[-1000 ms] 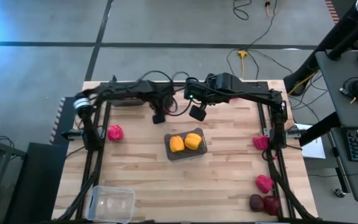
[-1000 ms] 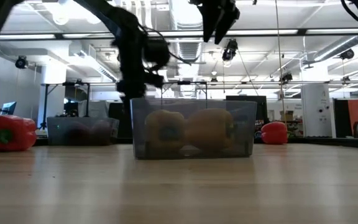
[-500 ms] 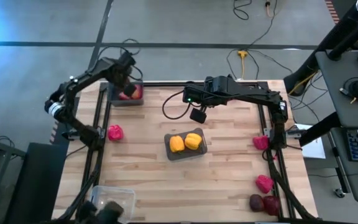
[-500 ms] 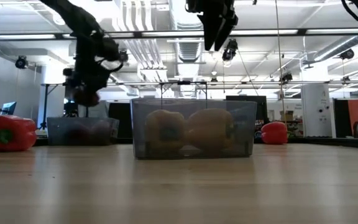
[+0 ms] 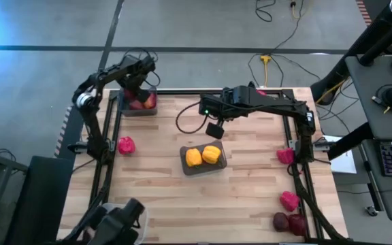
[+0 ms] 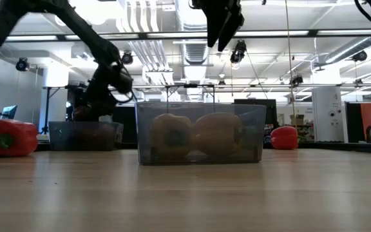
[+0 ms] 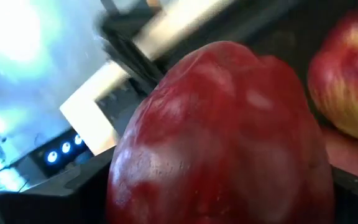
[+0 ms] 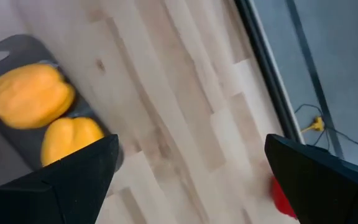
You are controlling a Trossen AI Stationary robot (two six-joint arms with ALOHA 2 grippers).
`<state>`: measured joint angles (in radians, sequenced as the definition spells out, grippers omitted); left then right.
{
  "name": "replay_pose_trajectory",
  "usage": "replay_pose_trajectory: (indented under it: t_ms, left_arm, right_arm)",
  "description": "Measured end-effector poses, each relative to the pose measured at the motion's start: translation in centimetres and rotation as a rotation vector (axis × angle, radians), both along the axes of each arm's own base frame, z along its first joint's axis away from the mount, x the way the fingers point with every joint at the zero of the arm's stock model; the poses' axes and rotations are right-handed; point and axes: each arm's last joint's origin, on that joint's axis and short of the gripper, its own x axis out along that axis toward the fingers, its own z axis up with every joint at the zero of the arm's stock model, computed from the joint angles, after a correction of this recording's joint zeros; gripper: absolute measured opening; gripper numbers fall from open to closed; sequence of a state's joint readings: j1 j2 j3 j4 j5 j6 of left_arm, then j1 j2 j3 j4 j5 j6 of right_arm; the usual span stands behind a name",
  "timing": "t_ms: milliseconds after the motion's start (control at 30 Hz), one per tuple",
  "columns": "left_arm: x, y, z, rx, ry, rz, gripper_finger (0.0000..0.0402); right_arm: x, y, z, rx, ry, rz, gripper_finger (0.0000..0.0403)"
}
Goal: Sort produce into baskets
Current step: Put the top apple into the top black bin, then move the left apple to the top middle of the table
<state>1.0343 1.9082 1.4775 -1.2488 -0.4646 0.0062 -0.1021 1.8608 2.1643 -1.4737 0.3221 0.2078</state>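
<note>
A dark red apple (image 7: 219,137) fills my left wrist view, between my opening left jaws (image 5: 137,95) over the dark grey basket (image 5: 139,107) at the counter's (image 5: 250,184) far left corner, beside a red-yellow apple (image 7: 347,87) already in it. Two yellow peppers (image 5: 203,155) sit in the grey basket (image 5: 204,165) at the counter's centre. My right jaws (image 5: 216,129) hover apart and empty above it. Red peppers (image 5: 126,144) lie near the left edge and right edge

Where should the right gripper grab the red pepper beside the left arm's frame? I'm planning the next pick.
Judging by the high view, come straight down on the red pepper and pinch its broad body: it lies alone on bare table, stem end sideways in the low view.
</note>
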Motion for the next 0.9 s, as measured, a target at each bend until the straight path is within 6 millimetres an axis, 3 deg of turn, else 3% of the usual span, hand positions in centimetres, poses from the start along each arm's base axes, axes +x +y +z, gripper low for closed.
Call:
replay_pose_trajectory:
  t_ms: [233,467,667,900]
  left_arm:
    - [0.7,1.2,-2.1,-0.177,0.103,-0.025,0.0351]
    - [0.8,1.4,-1.9,-0.220,0.140,0.002,0.0382]
    - [0.9,0.9,1.4,-0.199,0.079,0.053,0.0390]
    - [3.0,-2.0,8.1,-0.086,-0.396,0.141,0.0388]
  right_arm:
    - [-0.7,2.9,-0.1,0.033,0.057,0.005,0.0396]
    - [-1.7,5.4,0.7,-0.035,0.052,0.072,0.0396]
    - [-4.0,5.4,1.6,-0.112,0.063,0.103,0.0396]
    - [-6.6,5.3,1.5,-0.123,0.104,0.153,0.0396]
